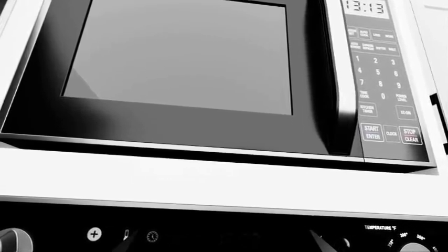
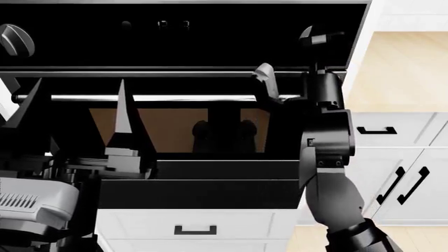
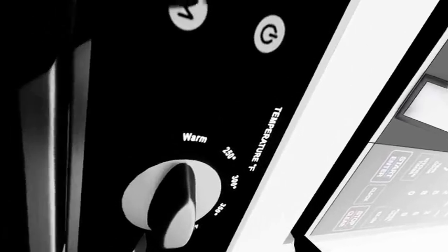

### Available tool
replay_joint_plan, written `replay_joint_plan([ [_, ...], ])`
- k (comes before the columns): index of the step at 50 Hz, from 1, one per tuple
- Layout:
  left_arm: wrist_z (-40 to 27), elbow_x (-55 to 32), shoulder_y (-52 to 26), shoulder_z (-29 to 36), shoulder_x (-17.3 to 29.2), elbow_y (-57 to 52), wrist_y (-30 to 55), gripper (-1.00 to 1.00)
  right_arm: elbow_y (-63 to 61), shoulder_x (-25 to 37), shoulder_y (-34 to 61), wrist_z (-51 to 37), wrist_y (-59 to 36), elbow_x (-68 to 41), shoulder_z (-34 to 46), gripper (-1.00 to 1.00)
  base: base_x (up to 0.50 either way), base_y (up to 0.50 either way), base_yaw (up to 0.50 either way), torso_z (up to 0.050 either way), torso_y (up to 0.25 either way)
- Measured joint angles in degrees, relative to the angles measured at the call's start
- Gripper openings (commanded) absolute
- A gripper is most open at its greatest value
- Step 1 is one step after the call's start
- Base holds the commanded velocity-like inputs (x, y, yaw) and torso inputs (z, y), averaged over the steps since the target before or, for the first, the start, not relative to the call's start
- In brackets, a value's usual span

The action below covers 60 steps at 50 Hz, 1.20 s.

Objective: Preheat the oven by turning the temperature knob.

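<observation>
The oven [image 2: 182,131] fills the head view, with a black front, a silver bar handle [image 2: 175,98] and a brownish window. The temperature knob [image 3: 171,202] shows close in the right wrist view, a silver disc with a raised ridge, under marks Warm, 250, 300, 350. It also shows in the left wrist view [image 1: 416,247]. My right gripper [image 2: 294,55] is raised to the panel's right end, open, right at the knob; I cannot tell if it touches. My left gripper [image 2: 78,84] is open and empty, fingers pointing up before the handle.
A second silver knob [image 2: 16,41] with a slanted ridge sits at the panel's left end. A small display [image 2: 164,24] is mid-panel. A microwave [image 1: 189,68] is mounted above the oven. White cabinets with black handles [image 2: 402,184] stand to the right, and a drawer [image 2: 194,230] is below.
</observation>
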State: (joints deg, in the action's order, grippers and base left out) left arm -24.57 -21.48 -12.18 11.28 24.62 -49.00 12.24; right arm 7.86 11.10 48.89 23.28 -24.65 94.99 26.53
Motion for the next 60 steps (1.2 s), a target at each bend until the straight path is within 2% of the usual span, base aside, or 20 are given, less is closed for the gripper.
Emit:
replay_joint_plan([
  [35,-0.25,0.48,0.05,1.06,0.35,0.85,-0.58,1.00,6.49,-0.04,0.70,-5.55,-0.70,-3.34,-0.75,1.00,0.00,0.00,0.00,0.000,0.000],
  [60,-0.45,0.69,0.03,1.62,0.61,1.36,-1.01,1.00,7.43,0.24,2.02,-6.43,-2.58,-3.79,-1.61,1.00,0.00,0.00,0.00,0.000,0.000],
])
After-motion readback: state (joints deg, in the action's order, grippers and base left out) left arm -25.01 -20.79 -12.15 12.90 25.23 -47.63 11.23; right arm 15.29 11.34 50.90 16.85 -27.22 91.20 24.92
